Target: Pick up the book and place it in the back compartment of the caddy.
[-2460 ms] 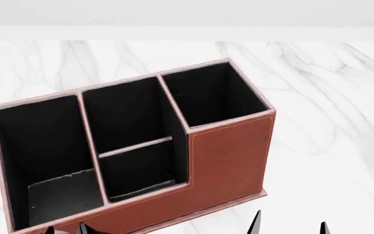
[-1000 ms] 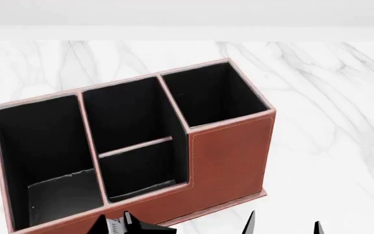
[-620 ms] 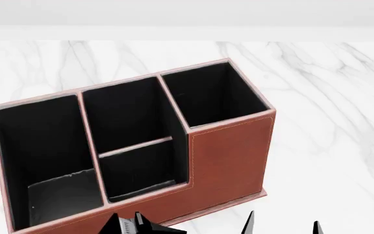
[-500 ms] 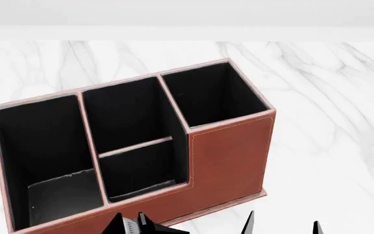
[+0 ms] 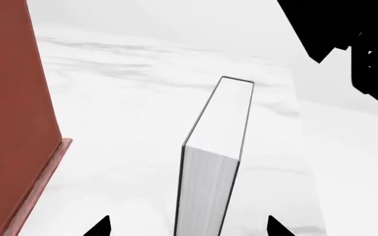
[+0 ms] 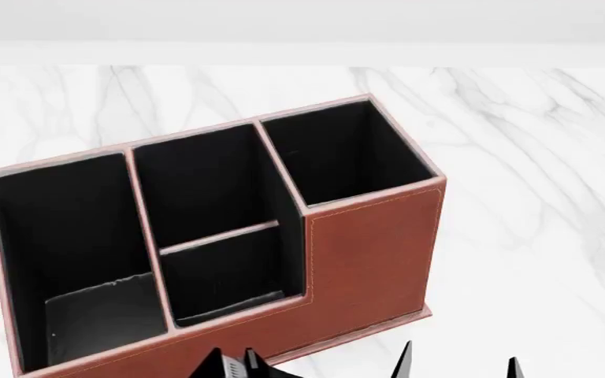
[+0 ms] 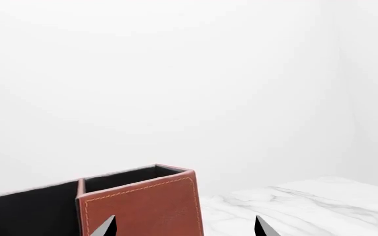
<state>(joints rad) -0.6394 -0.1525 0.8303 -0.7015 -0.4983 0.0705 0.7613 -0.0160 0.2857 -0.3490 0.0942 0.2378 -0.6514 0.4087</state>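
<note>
Book [image 5: 216,142] stood upright between my open left gripper [image 5: 185,227] fingers, ungripped; a nudge risked toppling it against caddy [image 5: 12,113].

The head camera looks steeply down from close above into the open cells of the reddish-brown caddy [image 6: 365,244] on the white marble bench [image 6: 534,157]. The left wrist camera sits low, close beside the caddy's outer wall [image 5: 12,108], facing along the bench past an upright book [image 5: 212,162]. The right wrist camera looks level and outward, catching only the caddy's upper corner [image 7: 143,204] against a white wall. All three views share the caddy and the bench.
</note>
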